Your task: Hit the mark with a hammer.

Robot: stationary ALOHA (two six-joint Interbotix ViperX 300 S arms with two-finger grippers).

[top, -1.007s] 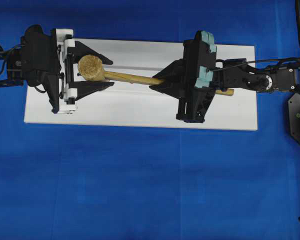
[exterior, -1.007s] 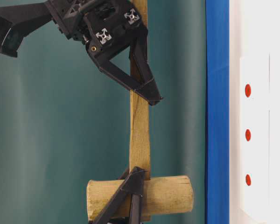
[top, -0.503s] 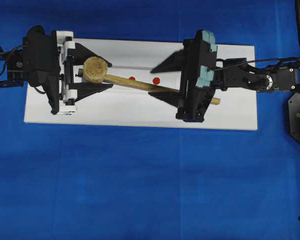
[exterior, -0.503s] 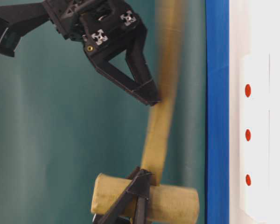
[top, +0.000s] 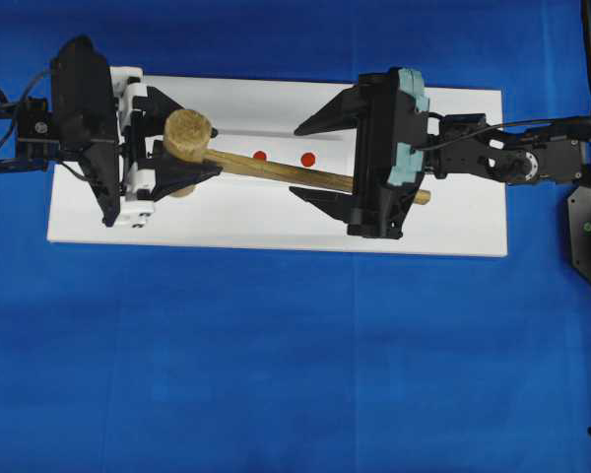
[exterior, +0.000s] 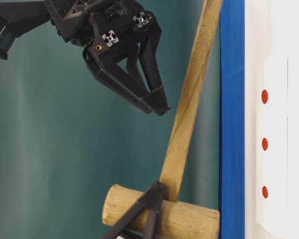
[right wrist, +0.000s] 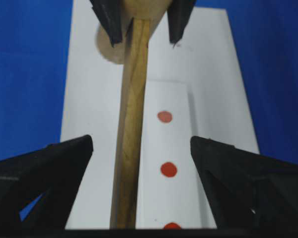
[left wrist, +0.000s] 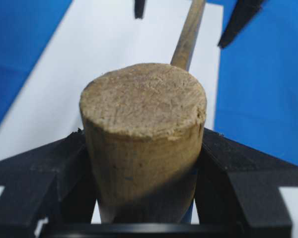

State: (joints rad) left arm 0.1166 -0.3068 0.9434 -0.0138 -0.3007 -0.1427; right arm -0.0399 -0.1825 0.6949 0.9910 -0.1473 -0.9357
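Since the earlier frame the right gripper [top: 322, 159] has let go and now stands spread wide around the handle, which has swung down toward the white strip [right wrist: 171, 148]. The left gripper [left wrist: 144, 158] is clamped on the hammer [top: 276, 166] head. The mark [right wrist: 169, 169] lies just beside the handle; the head, I judge, must be brought over it squarely

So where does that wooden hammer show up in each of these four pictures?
Overhead: the hammer lies slanting across the white board, head at the left.
Table-level: the handle slants up the middle, the head at the bottom.
Left wrist: its round head fills the centre, between black jaws.
Right wrist: the handle runs up the middle-left, the head at the top edge.
Shared landmark: the red dots beside the handle, absent from the left wrist view.
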